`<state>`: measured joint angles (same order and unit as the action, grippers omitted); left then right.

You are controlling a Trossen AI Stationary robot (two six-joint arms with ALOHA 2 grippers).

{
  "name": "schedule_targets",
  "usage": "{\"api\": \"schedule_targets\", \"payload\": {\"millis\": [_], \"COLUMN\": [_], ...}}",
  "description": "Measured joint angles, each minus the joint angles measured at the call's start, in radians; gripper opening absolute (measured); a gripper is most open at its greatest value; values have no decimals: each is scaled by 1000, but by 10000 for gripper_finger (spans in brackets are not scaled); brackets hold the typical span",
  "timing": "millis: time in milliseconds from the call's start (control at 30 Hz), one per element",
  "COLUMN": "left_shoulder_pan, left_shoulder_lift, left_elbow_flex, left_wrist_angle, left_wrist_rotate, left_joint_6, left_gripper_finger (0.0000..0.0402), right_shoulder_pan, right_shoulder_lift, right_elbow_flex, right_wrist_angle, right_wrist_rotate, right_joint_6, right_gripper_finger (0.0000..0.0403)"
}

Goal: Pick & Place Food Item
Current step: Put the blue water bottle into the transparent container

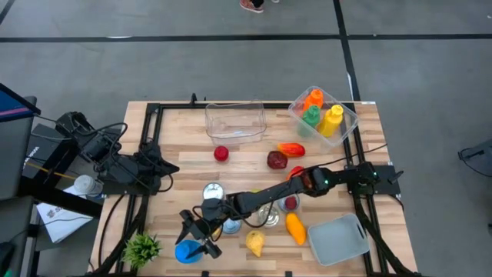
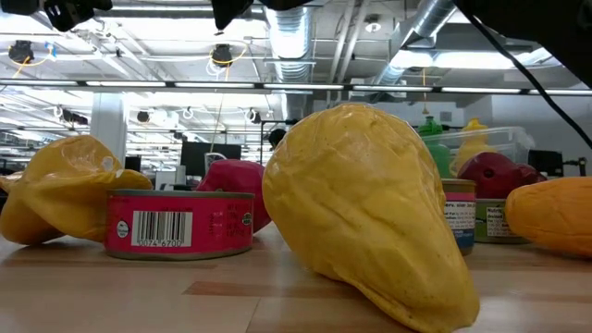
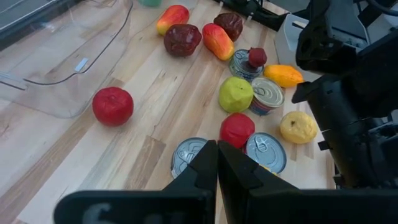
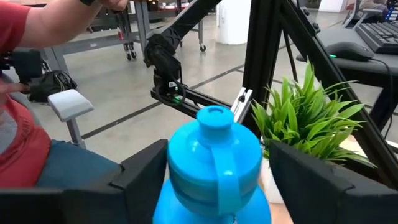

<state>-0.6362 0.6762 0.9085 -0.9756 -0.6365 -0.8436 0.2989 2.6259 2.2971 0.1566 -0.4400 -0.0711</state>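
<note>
The right tool [image 4: 214, 171] straddles a blue bottle [image 4: 214, 165] at the desk's [image 1: 177, 185] front-left corner, fingers spread, not yet gripping. Closing off-centre could topple it into the plant [image 4: 308, 124]. The left tool [image 3: 216, 180] waits clenched.

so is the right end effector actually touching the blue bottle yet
Cannot tell. In the right wrist view the right end effector straddles the blue bottle, a finger close on each side, but neither contact nor a gap shows plainly.
</note>
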Motion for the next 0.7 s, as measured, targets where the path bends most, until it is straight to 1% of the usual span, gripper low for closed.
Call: {"api": "schedule_targets", "payload": {"millis": [167, 400, 533, 600, 700], "left_shoulder_pan": [0, 0, 0, 0, 0], "left_shoulder_lift": [0, 0, 0, 0, 0], "left_elbow_flex": [0, 0, 0, 0, 0], "left_wrist_angle": [0, -3, -3, -3, -3], "left_wrist_rotate": [0, 1, 3, 3, 3], "left_joint_6": [1, 3, 34, 51, 59], "left_gripper_finger": [0, 0, 0, 0, 0], "right_shoulder_pan": [0, -8, -20, -34, -64], "right_shoulder_lift": [0, 0, -5, -13, -40], "right_elbow_flex": [0, 0, -1, -1, -2], "right_wrist_angle": [0, 1, -5, -9, -22], "right_wrist_rotate": [-1, -4, -10, -48, -148], "right_joint_6": [0, 34, 56, 81, 137], "right_gripper_finger": [200, 198, 200, 200, 200]}}
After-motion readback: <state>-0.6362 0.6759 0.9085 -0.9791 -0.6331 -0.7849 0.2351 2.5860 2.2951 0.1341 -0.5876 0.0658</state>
